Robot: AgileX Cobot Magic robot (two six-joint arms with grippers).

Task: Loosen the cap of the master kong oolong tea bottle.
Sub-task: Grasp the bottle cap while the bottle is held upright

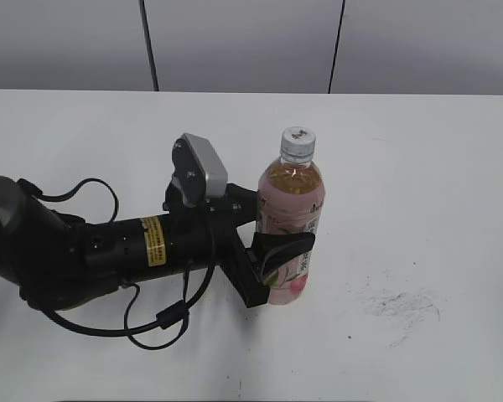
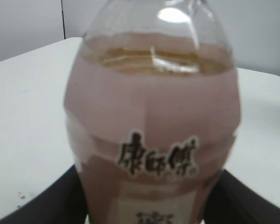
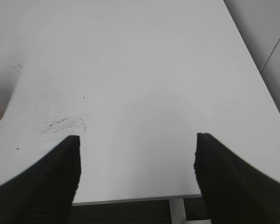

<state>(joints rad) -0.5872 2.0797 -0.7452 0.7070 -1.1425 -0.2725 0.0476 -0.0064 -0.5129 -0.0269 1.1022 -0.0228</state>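
Note:
The master kong oolong tea bottle [image 1: 290, 230] stands upright near the middle of the white table, clear with amber tea and a pink label. Its white cap [image 1: 298, 141] with a dark mark sits on the neck. My left gripper [image 1: 278, 247] is shut on the bottle's lower body, one finger on each side. The bottle fills the left wrist view [image 2: 151, 126], where the cap is out of view. My right gripper [image 3: 137, 163] is open and empty over the table's near edge. It does not show in the exterior view.
The white table [image 1: 419, 184] has a dark scuff mark [image 1: 400, 304] right of the bottle, also in the right wrist view [image 3: 60, 123]. The table's front edge [image 3: 130, 199] lies under the right gripper. A grey wall panel stands behind the table.

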